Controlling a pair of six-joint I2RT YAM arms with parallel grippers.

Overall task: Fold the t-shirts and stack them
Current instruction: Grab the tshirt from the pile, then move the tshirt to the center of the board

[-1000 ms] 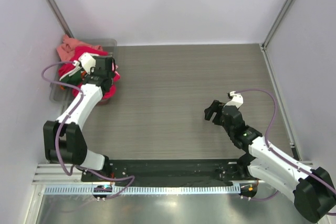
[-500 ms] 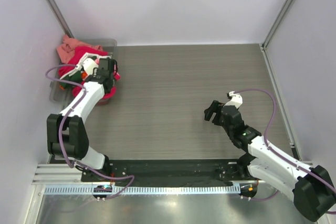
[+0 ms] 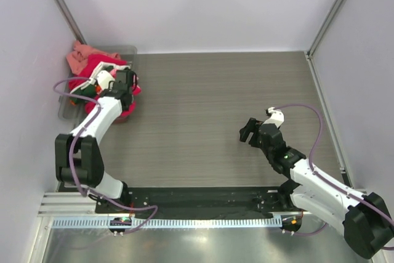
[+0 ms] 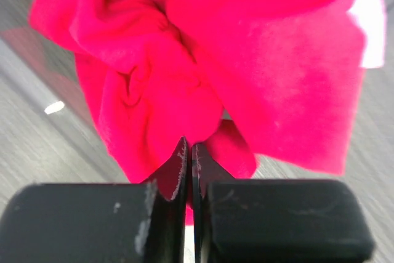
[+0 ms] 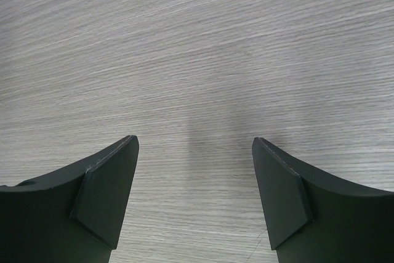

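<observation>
Several t-shirts lie heaped in a clear bin (image 3: 127, 50) at the table's far left. A salmon pink t-shirt (image 3: 77, 57) is at the back and a crimson-red t-shirt (image 3: 103, 63) lies on top, spilling over the bin's front. In the left wrist view this crimson-red t-shirt (image 4: 246, 72) fills the picture in bunched folds. My left gripper (image 3: 127, 85) (image 4: 189, 147) is at the pile's right side. Its jaws are closed together on a fold of that cloth. My right gripper (image 3: 249, 131) (image 5: 196, 147) hovers open over bare table at the right, holding nothing.
The wood-grain table (image 3: 215, 90) stretches between the arms. White walls close it in at the back and on both sides. The bin stands against the left wall. The arm bases and a metal rail (image 3: 184, 221) run along the near edge.
My left gripper has closed from open onto the crimson cloth and edged a little toward the pile. The right arm has stayed put.
</observation>
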